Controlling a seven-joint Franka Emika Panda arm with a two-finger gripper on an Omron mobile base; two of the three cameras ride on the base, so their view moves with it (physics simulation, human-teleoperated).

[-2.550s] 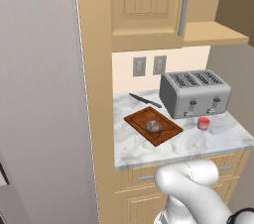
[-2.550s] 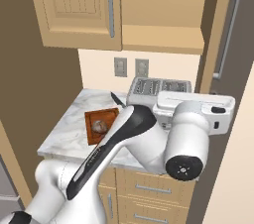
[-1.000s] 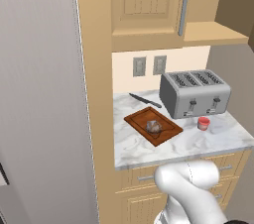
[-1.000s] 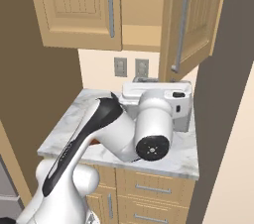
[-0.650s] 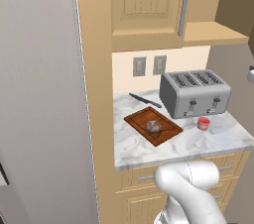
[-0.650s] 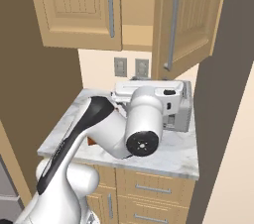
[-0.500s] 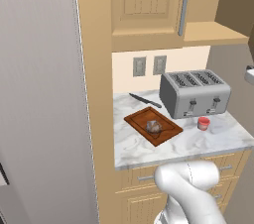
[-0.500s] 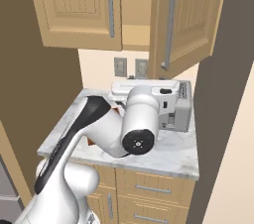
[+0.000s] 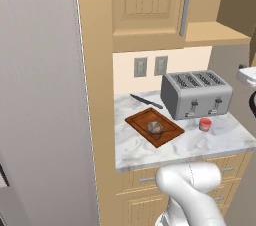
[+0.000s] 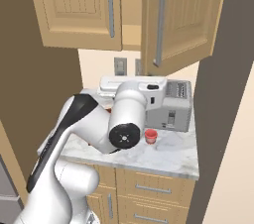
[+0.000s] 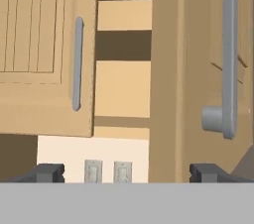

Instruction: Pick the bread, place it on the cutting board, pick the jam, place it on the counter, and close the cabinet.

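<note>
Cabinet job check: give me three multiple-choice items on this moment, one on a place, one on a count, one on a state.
1. Where is the bread?
A. on the cutting board
B. inside the toaster
C. on the cabinet shelf

2. How many slots does the toaster have on top?
A. two
B. four
C. six

3. How does the right cabinet door stand?
A. fully shut
B. partly open
C. taken off

Answers: 1 A, the lump lies on the board in the left base view. 2 B, four slots run across the top. 3 B, the right base view shows it angled out with a gap beside the shut left door; the jam already stands on the counter.
</note>
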